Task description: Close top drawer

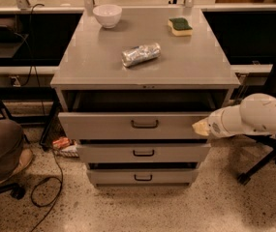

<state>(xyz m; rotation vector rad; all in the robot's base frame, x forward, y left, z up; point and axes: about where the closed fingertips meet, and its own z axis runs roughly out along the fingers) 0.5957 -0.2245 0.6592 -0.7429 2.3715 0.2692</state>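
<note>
The cabinet (79, 74) has three grey drawers, each with one dark loop handle; the top drawer (99, 126) stands pulled out under the cabinet top, above the middle drawer (108, 153) and bottom drawer (108, 177); the gripper (200, 127) touches the top drawer's front at its right end, parted or closed I cannot tell; on top lie one white bowl (107, 15), one green-and-yellow sponge (180, 26) and one silver can (141, 54), its surface too blurred to read.
</note>
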